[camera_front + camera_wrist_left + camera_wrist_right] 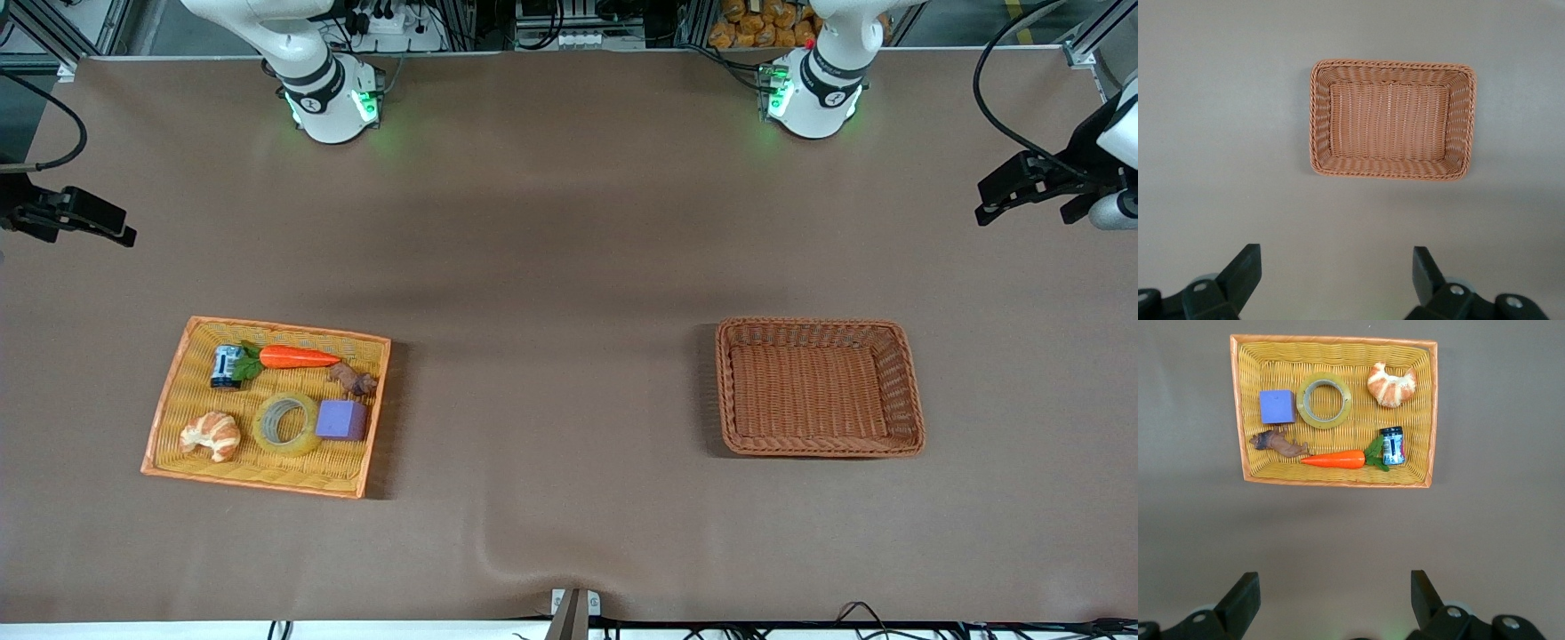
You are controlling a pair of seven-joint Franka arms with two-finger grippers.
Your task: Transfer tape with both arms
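The tape (260, 427), a yellowish translucent ring, lies flat in the orange-rimmed yellow wicker tray (267, 327) toward the right arm's end of the table, between a croissant (212, 435) and a purple cube (341, 420). It also shows in the right wrist view (1345, 403). My right gripper (120, 231) is open and empty, high up beside the tray; its wrist view (1335, 593) looks down on the tray. My left gripper (991, 206) is open and empty, high up at the left arm's end of the table; its wrist view (1337, 273) shows it over bare table.
The tray also holds a carrot (298, 357), a small can (226, 365) and a brown toy (353, 380). A brown wicker basket (809, 324), with nothing in it, stands toward the left arm's end and shows in the left wrist view (1391, 64). Brown cloth covers the table.
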